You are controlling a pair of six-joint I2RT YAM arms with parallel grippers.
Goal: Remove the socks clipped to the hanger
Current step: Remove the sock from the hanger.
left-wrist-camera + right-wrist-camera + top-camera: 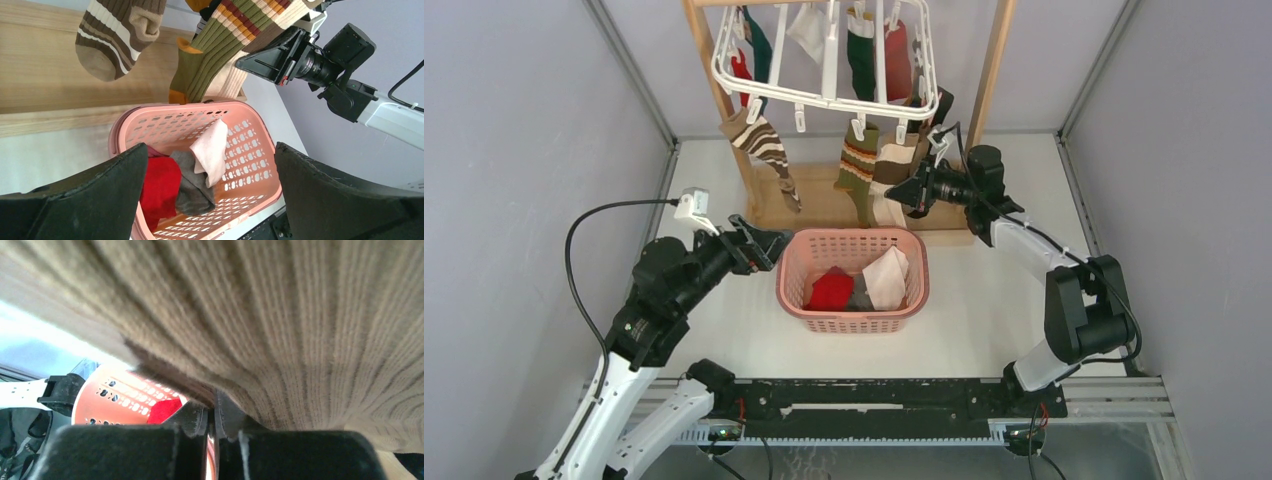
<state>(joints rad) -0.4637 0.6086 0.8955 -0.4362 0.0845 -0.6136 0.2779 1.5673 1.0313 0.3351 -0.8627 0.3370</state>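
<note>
The white hanger (824, 100) hangs from a wooden rack with several socks clipped on: a brown-striped sock (764, 145), a green-and-orange striped sock (857, 170), a beige ribbed sock (892, 165), and dark green (861, 55) and red ones higher up. My right gripper (894, 195) is shut on the lower part of the beige sock, which fills the right wrist view (275, 315) above the closed jaws (214, 412). My left gripper (774, 245) is open and empty beside the left rim of the pink basket; its wrist view (210, 185) looks into the basket.
The pink basket (854, 235) sits in front of the rack and holds a red sock (832, 290), a grey sock (859, 297) and a pale sock (887, 275). The rack's wooden posts (994, 70) and base board (824, 205) stand behind it. Grey walls close both sides.
</note>
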